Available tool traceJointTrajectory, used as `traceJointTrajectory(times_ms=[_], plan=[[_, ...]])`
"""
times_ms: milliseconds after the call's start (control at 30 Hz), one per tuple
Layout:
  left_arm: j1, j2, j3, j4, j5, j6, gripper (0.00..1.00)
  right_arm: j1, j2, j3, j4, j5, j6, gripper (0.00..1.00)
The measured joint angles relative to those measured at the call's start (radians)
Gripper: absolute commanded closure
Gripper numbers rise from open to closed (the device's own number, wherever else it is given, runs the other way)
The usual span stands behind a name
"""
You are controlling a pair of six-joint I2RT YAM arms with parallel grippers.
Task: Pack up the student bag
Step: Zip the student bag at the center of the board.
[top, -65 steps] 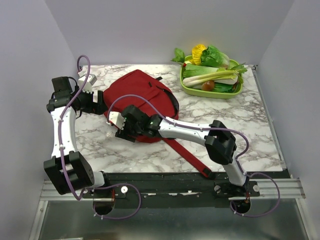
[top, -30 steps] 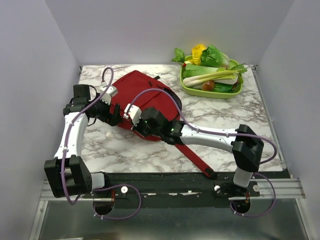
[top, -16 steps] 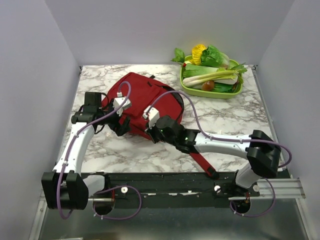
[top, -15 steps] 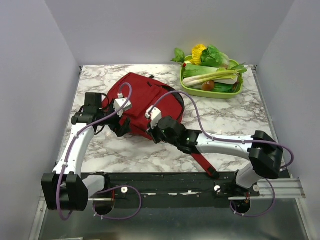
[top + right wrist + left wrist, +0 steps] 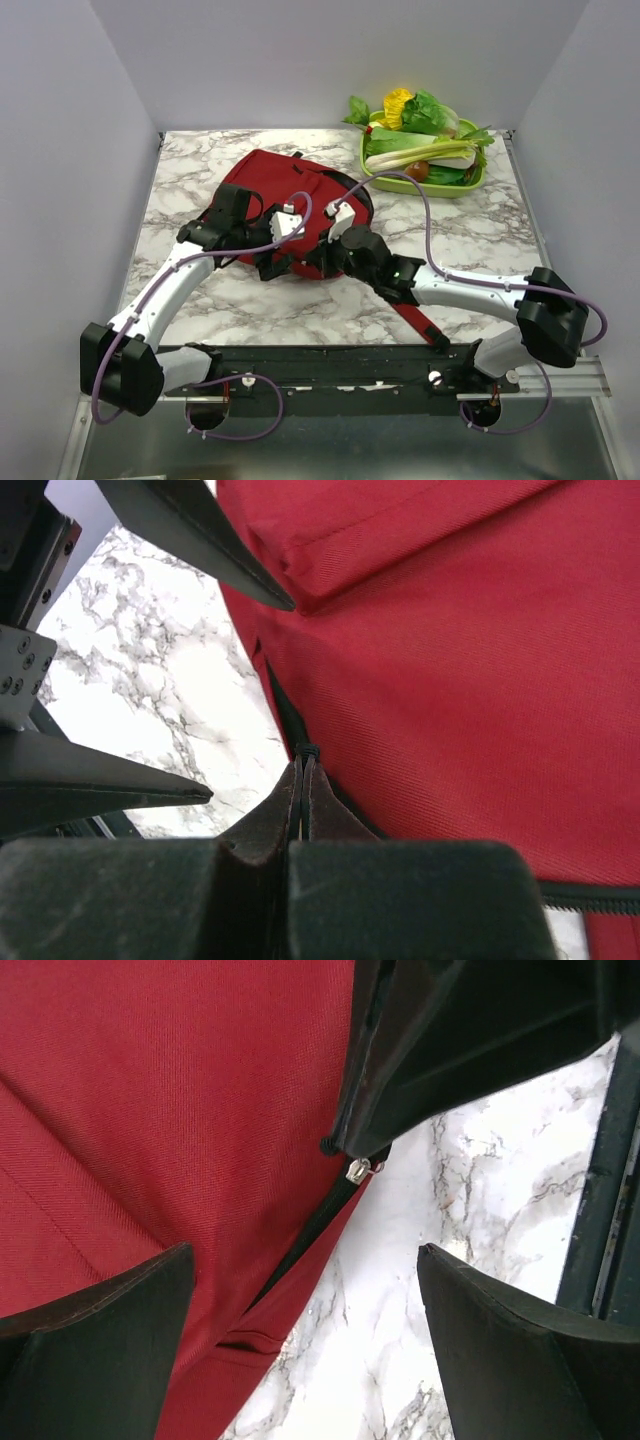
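Observation:
The dark red student bag (image 5: 292, 185) lies flat on the marble table, left of centre. My right gripper (image 5: 316, 266) is at its near edge, shut on the black cord of the zipper pull (image 5: 360, 1170). In the right wrist view the right gripper (image 5: 303, 765) pinches that cord at the black zipper line, with red fabric (image 5: 460, 650) beyond. My left gripper (image 5: 276, 264) hovers just left of it, open. In the left wrist view the left gripper (image 5: 305, 1260) straddles the bag's edge (image 5: 170, 1110) with nothing held, and its fingers (image 5: 110, 782) also show in the right wrist view.
A green tray (image 5: 420, 190) of vegetables stands at the back right. One long red strap (image 5: 405, 320) with a black end trails toward the table's near edge under the right arm. The black front rail (image 5: 605, 1190) shows close by in the left wrist view.
The right gripper has travelled rightward along the bag's near edge, and has closed. The left arm has swung right after it, staying open beside it.

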Motion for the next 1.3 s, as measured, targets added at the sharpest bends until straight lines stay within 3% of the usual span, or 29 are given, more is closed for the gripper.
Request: traceJointTrajectory(times_ms=[267,467,667,800,900,1300], plan=[[-0.091,0.082,-0.036,0.046,-0.127,0.059,0.03,-0.078,-0.051,-0.075,0.023,-0.036,0.097,0.99],[-0.156,0.144,-0.041,0.084,-0.206,0.097,0.16,-0.090,-0.053,-0.076,0.031,-0.070,0.127,0.99],[-0.195,0.197,-0.027,0.143,-0.254,0.114,0.51,-0.100,-0.052,-0.077,0.033,-0.098,0.152,0.99],[-0.208,0.204,-0.027,0.170,-0.278,0.126,0.88,-0.118,-0.050,-0.077,0.036,-0.111,0.173,0.99],[-0.217,0.204,-0.027,0.182,-0.295,0.130,1.00,-0.150,-0.045,-0.077,0.032,-0.115,0.194,0.99],[-0.235,0.167,-0.033,0.125,-0.314,0.150,1.00,-0.376,-0.003,-0.050,-0.060,-0.159,0.222,0.99]])
